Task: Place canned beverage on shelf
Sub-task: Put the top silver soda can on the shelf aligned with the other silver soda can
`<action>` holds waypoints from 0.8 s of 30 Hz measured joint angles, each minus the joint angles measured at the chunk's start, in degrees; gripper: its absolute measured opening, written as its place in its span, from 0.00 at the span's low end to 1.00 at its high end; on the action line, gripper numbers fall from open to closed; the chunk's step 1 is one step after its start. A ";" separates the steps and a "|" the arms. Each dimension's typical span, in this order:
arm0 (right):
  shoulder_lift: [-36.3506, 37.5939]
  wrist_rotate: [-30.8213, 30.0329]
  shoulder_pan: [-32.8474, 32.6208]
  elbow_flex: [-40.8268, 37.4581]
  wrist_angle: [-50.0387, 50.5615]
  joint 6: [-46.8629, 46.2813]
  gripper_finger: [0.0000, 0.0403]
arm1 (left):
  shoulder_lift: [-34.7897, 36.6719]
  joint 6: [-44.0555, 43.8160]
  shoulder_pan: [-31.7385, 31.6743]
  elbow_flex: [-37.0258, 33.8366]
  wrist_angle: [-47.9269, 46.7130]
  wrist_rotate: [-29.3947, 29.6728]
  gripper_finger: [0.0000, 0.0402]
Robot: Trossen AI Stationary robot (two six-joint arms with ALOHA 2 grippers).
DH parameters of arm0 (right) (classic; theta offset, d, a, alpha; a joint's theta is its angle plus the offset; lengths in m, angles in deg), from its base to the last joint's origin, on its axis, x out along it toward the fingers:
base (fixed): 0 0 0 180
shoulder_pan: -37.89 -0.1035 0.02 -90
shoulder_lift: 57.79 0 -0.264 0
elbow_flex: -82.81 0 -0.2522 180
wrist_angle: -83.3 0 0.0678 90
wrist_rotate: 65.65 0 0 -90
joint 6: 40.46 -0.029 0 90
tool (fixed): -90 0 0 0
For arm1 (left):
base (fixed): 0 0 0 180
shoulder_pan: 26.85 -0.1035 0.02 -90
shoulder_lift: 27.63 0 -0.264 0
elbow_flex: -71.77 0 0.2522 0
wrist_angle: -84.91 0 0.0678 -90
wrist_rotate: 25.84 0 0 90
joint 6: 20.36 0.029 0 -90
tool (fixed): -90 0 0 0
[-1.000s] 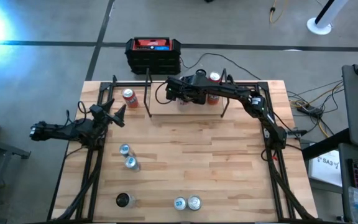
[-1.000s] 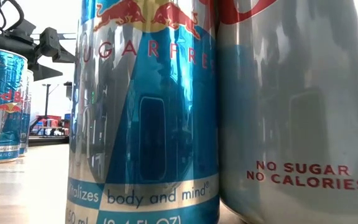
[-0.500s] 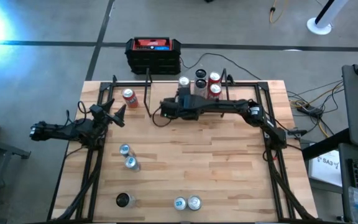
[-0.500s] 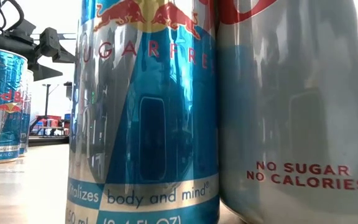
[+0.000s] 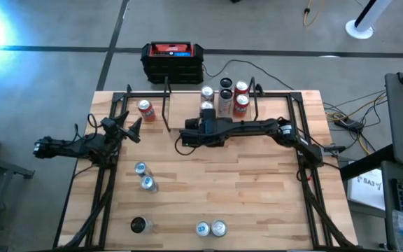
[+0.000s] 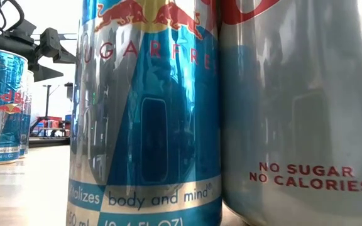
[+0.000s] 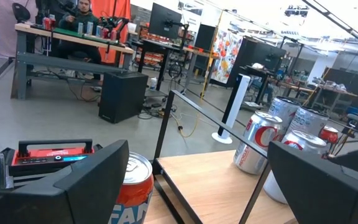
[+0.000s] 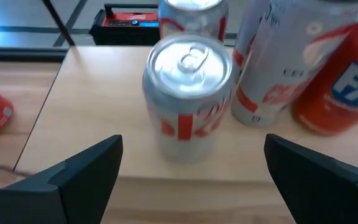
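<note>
Standing on the shelf at the table's far side, six cans are grouped together, the silver-and-red can nearest its front edge and upright. It looks set down, so this placement seems done. By my reading, what remains is the stock on the table: an orange can left of the shelf, two blue cans in the left middle, a dark can and a pair of cans at the near edge.

The right gripper hovers just in front of the shelf's near edge, its fingers spread wide and holding nothing. The silver-and-red can sits beyond the fingertips, centred between them but clear of both, so the fingers flank empty space.

The left gripper waits at the table's left edge, pointed toward the orange can, its fingers also wide apart and empty, with that can showing between them farther off.
</note>
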 joint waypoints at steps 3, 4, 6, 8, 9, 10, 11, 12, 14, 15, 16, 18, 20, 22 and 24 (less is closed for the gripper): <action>-0.01 0.13 -0.69 -0.44 -0.08 -0.02 0.92 | 0.00 0.01 0.01 0.00 0.02 0.00 0.92; -0.02 0.27 -0.82 -0.49 -0.11 -0.02 0.90 | -0.01 0.00 0.01 0.00 -0.01 0.00 0.92; -0.02 1.19 -0.94 -0.50 -0.15 -0.04 0.87 | 0.00 0.02 0.02 0.00 0.02 0.00 0.92; -0.02 2.44 -0.94 -0.50 -0.18 -0.04 0.82 | 0.00 0.00 0.00 0.00 -0.01 0.00 0.92; -0.02 3.00 -0.90 -0.54 -0.25 -0.04 0.79 | -0.02 0.02 0.00 0.00 0.01 0.00 0.92; -0.02 3.50 -0.88 -0.62 -0.28 -0.04 0.76 | 0.00 0.01 0.00 0.00 0.01 0.00 0.92; -0.02 3.91 -0.88 -0.67 -0.29 -0.04 0.73 | 0.00 0.00 0.02 0.00 -0.01 0.00 0.92; -0.02 4.09 -0.88 -0.67 -0.37 -0.04 0.71 | -0.01 0.00 0.01 0.00 0.01 0.00 0.92; -0.04 4.11 -0.88 -0.67 -0.57 -0.06 0.66 | 0.00 0.01 0.01 0.00 -0.01 -0.01 0.92; -0.04 4.12 -0.88 -0.67 -0.85 -0.04 0.64 | 0.00 0.02 0.01 0.00 -0.01 0.00 0.92; -0.04 4.23 -0.88 -0.68 -1.15 -0.04 0.62 | 0.00 0.02 0.00 0.00 0.00 0.00 0.92; -0.04 4.48 -0.88 -0.93 -1.94 0.04 0.59 | 0.00 0.00 0.00 0.00 -0.01 0.00 0.92; -0.04 4.51 -0.86 -1.27 -2.79 0.29 0.58 | 0.00 0.01 0.00 0.00 -0.01 0.00 0.92; -0.06 4.52 -0.75 -1.79 -3.47 0.60 0.57 | 0.00 0.02 0.02 0.00 -0.01 0.00 0.92; -0.05 4.53 -0.75 -2.34 -3.71 0.67 0.56 | 0.00 0.00 0.00 0.00 -0.01 0.00 0.92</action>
